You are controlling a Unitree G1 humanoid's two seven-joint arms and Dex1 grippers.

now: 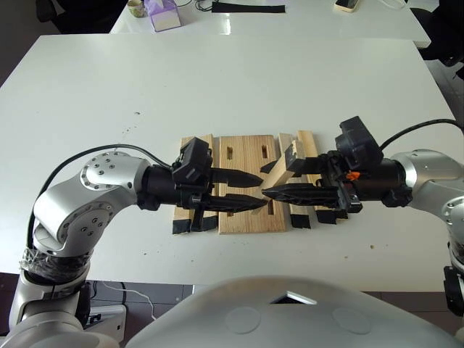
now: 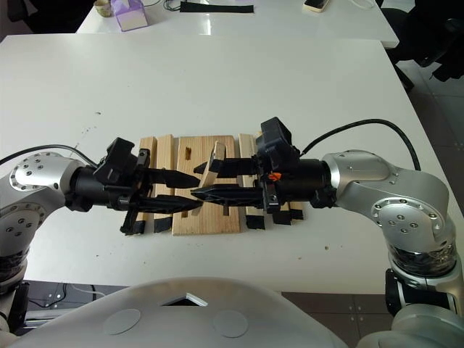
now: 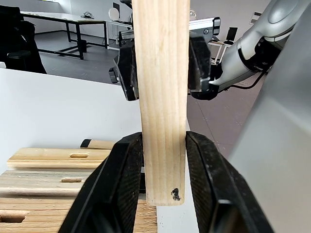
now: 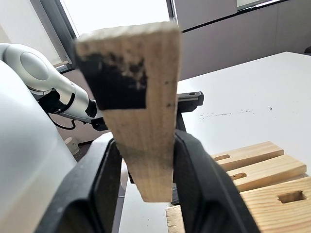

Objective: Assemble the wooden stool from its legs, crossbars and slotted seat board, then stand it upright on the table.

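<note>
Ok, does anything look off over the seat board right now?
Yes: one wooden slat is askew. The right gripper clamps it tilted diagonally above the slotted seat board, and it is not seated in any slot. The left gripper is at its lower end. The other wooden parts lie flat beside the board.

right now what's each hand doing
left hand: closed on the wooden slat
right hand: closed on the same wooden slat

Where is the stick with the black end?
In the eye views, the stick is tilted over the middle of the seat board, pinched between the left gripper and the right gripper, which face each other.
</note>
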